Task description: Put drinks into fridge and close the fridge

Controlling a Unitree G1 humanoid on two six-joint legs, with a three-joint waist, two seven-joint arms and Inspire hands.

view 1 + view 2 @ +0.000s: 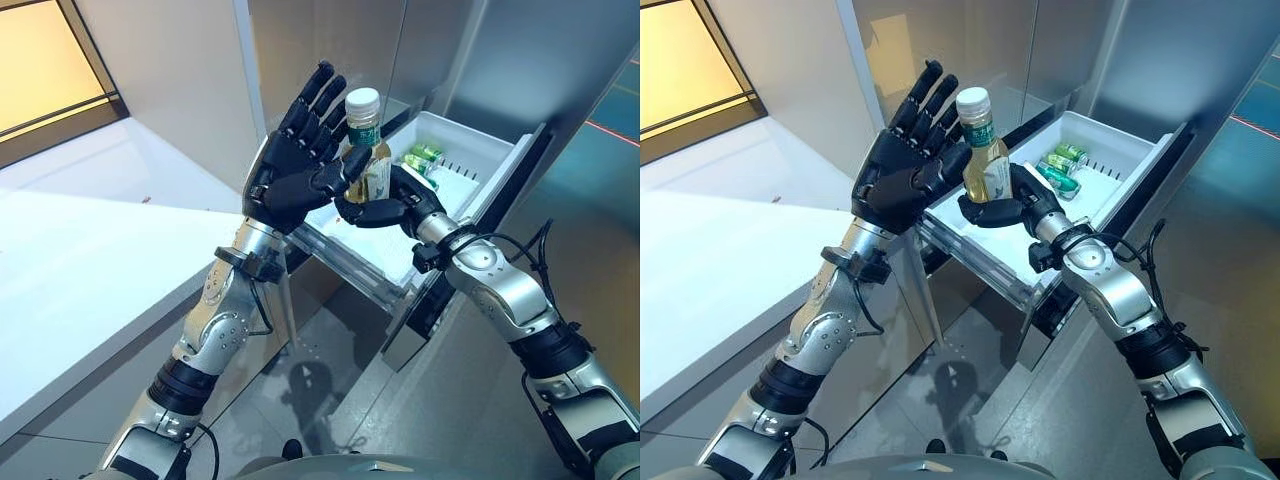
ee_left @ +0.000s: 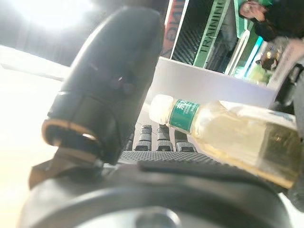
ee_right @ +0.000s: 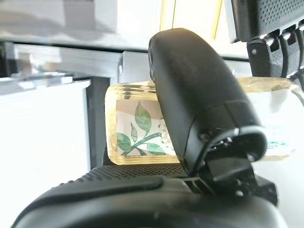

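A clear bottle [image 1: 368, 150] of pale yellow drink, with a white cap and a green label, stands upright in the air above the near corner of the open white fridge drawer [image 1: 500, 160]. My right hand [image 1: 400, 205] is shut on its lower body, thumb across the leaf label [image 3: 133, 130]. My left hand [image 1: 290, 170] is raised beside the bottle with its fingers straight up; its thumb reaches towards the bottle's side, and I cannot tell whether it touches. In the left wrist view the bottle [image 2: 228, 133] lies just past the palm.
Green cans [image 1: 1065, 165] lie at the back of the drawer. A white counter [image 1: 80, 260] runs along the left. Steel fridge panels [image 1: 330, 40] rise behind the hands. Grey floor shows below the drawer front [image 1: 420, 320].
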